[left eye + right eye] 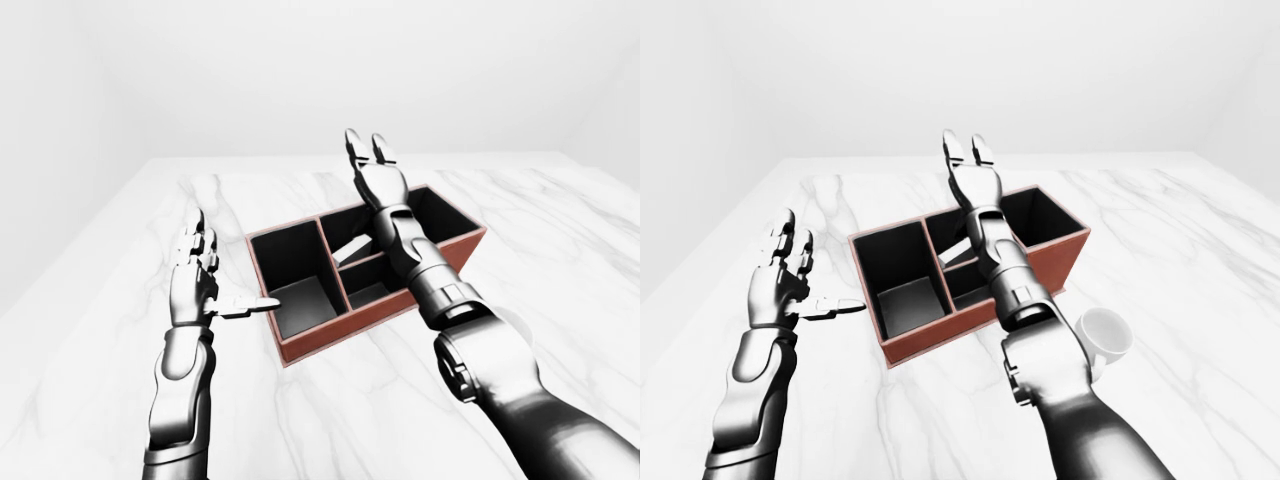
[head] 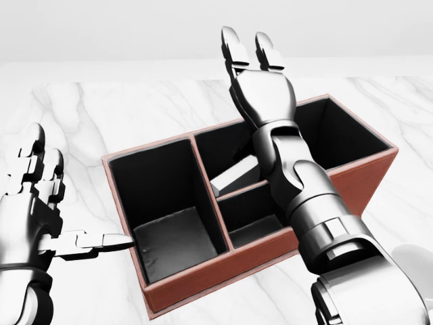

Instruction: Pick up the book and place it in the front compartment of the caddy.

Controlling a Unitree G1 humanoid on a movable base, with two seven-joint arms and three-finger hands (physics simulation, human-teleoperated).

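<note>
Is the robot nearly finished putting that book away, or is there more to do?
Nearly finished, it seems. The book lies tilted in a middle compartment of the caddy. The right hand, open, is raised above it and holds nothing. The left hand waits open beside the caddy. The book is in the back compartment, not the front one.

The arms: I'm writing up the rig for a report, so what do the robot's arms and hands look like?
Both arms are glossy silver-grey metal built from rounded, cylindrical segments with dark seams at the joints. The right hand has two fingers and the left hand several jointed fingers and a thumb, all of the same metal. No cables, sleeves or markings show.
</note>
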